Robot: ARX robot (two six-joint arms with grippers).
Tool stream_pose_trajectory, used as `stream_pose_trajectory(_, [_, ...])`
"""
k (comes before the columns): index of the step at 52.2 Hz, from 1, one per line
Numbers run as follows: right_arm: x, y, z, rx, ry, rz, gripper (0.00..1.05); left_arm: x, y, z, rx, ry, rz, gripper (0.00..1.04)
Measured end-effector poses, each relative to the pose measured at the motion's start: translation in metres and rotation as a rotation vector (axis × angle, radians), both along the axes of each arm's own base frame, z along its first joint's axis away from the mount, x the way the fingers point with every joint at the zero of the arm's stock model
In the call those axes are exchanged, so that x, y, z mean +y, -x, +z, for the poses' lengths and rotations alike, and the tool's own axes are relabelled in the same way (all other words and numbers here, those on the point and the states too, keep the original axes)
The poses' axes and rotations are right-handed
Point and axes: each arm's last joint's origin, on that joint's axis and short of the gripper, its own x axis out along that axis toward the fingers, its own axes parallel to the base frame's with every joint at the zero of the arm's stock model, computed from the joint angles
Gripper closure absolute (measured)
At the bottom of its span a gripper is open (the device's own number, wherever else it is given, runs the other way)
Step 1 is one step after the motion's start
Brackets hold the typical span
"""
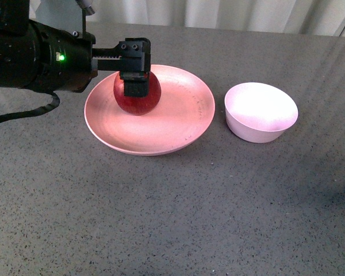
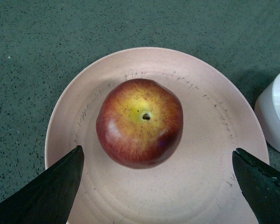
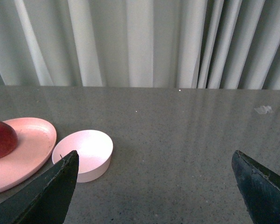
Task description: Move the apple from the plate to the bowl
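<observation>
The dark red apple (image 1: 142,101) lies on the left part of the wide pink plate (image 1: 178,123). My left gripper (image 1: 135,80) hangs right over the apple, open, with nothing in it. In the left wrist view the apple (image 2: 140,122) shows its yellow patch and stem, lying on the plate (image 2: 210,140) between and ahead of the two wide-apart fingertips (image 2: 56,191). The pale bowl (image 1: 260,110) stands empty to the right of the plate. My right gripper (image 3: 154,186) is open and empty over bare table; its view shows the bowl (image 3: 84,154), the plate (image 3: 32,144) and the apple (image 3: 1,139).
The dark grey table (image 1: 172,218) stretches around the plate and bowl. Pale curtains (image 3: 140,42) hang behind the table's far edge. The left arm (image 1: 34,54) reaches in from the left with a cable trailing on the table.
</observation>
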Motion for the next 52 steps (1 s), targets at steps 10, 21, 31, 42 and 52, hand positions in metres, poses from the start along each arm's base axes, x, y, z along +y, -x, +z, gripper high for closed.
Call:
stream_pose_trajectory(10, [0.0, 0.0, 0.0, 0.0, 0.0, 0.0, 0.09, -0.007, -0.023, -0.004, 0.003, -0.025, 0.002, 0.09])
stream_pose_trajectory(21, [0.0, 0.0, 0.0, 0.0, 0.0, 0.0, 0.09, -0.011, -0.035, -0.008, 0.009, -0.036, 0.006, 0.09])
stream_pose_trajectory(31, [0.0, 0.0, 0.0, 0.0, 0.0, 0.0, 0.09, -0.017, -0.043, -0.021, 0.038, -0.053, 0.006, 0.09])
stream_pose_trajectory(42, [0.0, 0.0, 0.0, 0.0, 0.0, 0.0, 0.09, -0.021, -0.053, -0.032, 0.066, -0.069, 0.012, 0.09])
stream_pose_trajectory(52, [0.0, 0.0, 0.0, 0.0, 0.0, 0.0, 0.09, -0.025, -0.054, -0.037, 0.075, -0.07, 0.007, 0.09])
